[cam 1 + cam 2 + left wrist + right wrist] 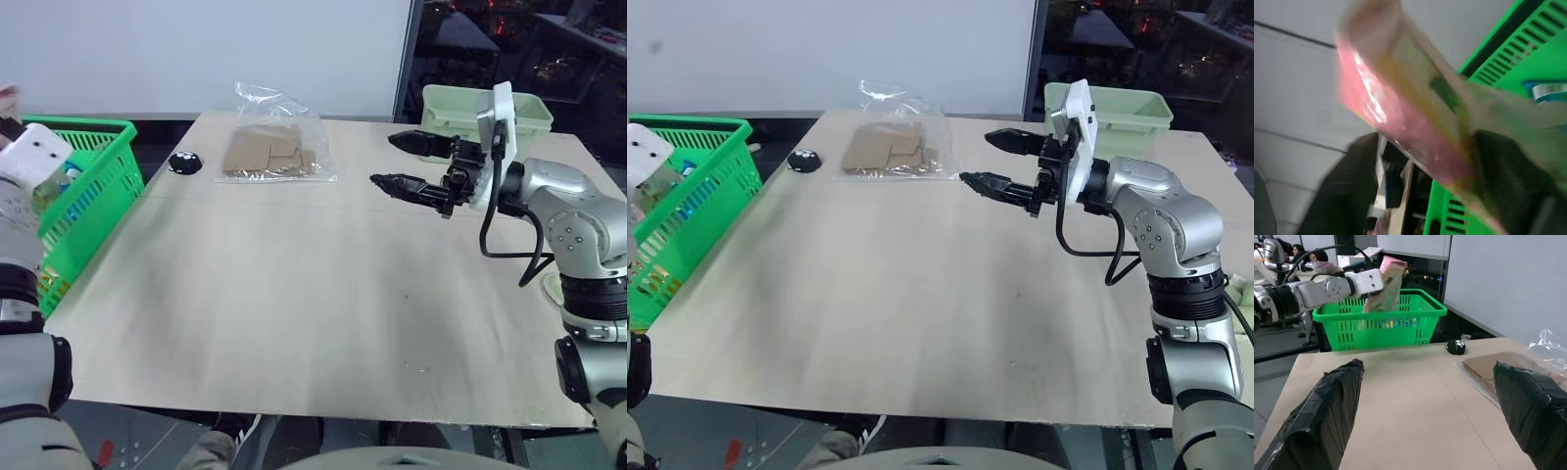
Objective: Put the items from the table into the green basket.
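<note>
Two black fingers (1327,416) of the right gripper (407,162) stand wide apart with nothing between them, hovering over the beige table (294,313) and pointing across it toward the robot's left. Just past those fingertips, on the tabletop, lies a clear plastic bag of brown cardboard pieces (277,155), and beyond the bag sits a small black round object (184,163) near the table's edge. Behind the right gripper, on the table's far corner, there's a pale mint tub (485,110).

Over on the other side, the left gripper (1371,284) is up above the green basket (1381,320), which stands off the table's left edge. The long pink carton (1385,284) is right at that gripper, tilted, its lower end dipping toward the basket's open top. In the left wrist view the pink carton streaks diagonally between the dark fingers (1347,191), blurred; whether those fingers are clamped on it or apart, I cannot tell. Down inside the basket, below the carton, something blue and orange (1393,324) shows through the lattice, too small to name for sure.
</note>
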### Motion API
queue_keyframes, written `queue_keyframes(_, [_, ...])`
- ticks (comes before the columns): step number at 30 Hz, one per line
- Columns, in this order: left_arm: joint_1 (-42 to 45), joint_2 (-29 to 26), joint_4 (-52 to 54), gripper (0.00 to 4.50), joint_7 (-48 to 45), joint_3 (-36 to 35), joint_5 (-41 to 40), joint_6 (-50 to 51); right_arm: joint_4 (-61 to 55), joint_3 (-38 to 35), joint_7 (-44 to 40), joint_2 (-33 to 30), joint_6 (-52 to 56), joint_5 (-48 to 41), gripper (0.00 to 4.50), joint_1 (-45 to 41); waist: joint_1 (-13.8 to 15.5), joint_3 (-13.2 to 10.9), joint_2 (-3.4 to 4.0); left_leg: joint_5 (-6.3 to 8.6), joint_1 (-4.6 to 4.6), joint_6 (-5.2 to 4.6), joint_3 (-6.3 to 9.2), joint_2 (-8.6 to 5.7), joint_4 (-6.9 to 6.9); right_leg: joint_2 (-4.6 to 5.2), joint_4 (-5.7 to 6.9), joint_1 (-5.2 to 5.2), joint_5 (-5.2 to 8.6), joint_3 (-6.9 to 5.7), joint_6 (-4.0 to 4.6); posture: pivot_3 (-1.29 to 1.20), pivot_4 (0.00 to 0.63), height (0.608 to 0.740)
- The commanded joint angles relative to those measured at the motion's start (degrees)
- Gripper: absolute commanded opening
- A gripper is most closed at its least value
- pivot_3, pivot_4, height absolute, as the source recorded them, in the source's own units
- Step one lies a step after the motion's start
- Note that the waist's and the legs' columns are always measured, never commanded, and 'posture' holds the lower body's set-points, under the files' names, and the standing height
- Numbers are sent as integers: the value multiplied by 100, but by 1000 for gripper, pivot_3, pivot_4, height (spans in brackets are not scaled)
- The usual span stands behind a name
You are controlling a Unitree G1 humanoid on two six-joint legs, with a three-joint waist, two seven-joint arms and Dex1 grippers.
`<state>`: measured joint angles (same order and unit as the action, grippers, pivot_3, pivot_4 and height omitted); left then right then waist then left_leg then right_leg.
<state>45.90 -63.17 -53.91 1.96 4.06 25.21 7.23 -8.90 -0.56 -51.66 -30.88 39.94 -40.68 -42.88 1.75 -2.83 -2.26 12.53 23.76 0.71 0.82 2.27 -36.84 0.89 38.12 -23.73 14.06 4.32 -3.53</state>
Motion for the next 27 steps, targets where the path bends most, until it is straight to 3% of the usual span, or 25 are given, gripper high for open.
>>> queue_keyframes(1, [72, -149, 187, 4446, 99, -134, 17, 72, -162, -199, 37, -76, -16, -37, 4500, -60, -13, 0, 0, 0, 0, 0, 0, 0, -2, 0, 0, 0, 0, 0, 0, 51, 0, 740])
queue_keyframes(4, [32, -125, 256, 4446, 99, -137, 9, 39, -162, -202, 32, -102, -28, -25, 4500, -37, -38, 0, 0, 0, 1, 0, 0, 0, -8, 0, 0, 3, 0, 0, 0, 49, 0, 740])
queue_keyframes(7, [-51, 101, 459, 4446, -3, -623, -590, -272, -179, -208, 29, -147, -7, -27, 4500, 5, -73, 1, 0, 0, 1, 0, 0, 0, -11, 1, 0, 4, 0, 0, 0, 49, 0, 740])
queue_keyframes(11, [-278, 886, 1487, 4446, -720, -2105, -2447, -501, -209, -284, 39, -304, 93, -60, 4500, 130, -73, 2, -1, 0, 4, 0, 3, 0, -21, 4, 6, 5, -2, -2, 2, 57, 0, 740])
queue_keyframes(14, [-1172, 1412, 3130, 4446, -1887, -2630, -3716, 35, -182, -390, -56, -541, -10, 43, 4500, 466, -107, 5, 0, 0, 4, 0, 0, -1, -28, 8, 12, 6, -5, -2, 5, 65, 0, 740])
queue_keyframes(19, [-3677, 2093, 6291, 4446, -3170, -2794, -5395, 1204, -15, -651, -146, -812, -596, 413, 4500, 1441, -207, 24, 13, 6, -4, -9, -17, 1, -27, 12, 7, 10, -6, 16, 7, 68, 0, 740])
queue_keyframes(23, [-4919, 2350, 7238, 4446, -3487, -2573, -5575, 1548, -52, -673, -205, -903, -1133, 802, 4500, 2337, -228, 22, 15, 5, -9, -11, -5, 7, -30, -3, 12, 11, -5, 14, 8, 66, 0, 740])
queue_keyframes(25, [-5409, 2523, 7529, 4446, -3505, -2291, -5456, 1611, -151, -446, -282, -1053, -1817, 1425, 4500, 3116, -229, 50, 43, 4, -31, -11, -6, 9, -29, -7, 7, 33, -4, 15, 8, 64, 0, 740])
queue_keyframes(27, [-5627, 2710, 7715, 4446, -3464, -2015, -5369, 1630, -171, -456, -205, -965, -2131, 1599, 4500, 3633, -194, 57, 74, 6, -93, -11, -18, 4, -20, 2, -27, 105, 12, 18, 26, 64, 0, 740])
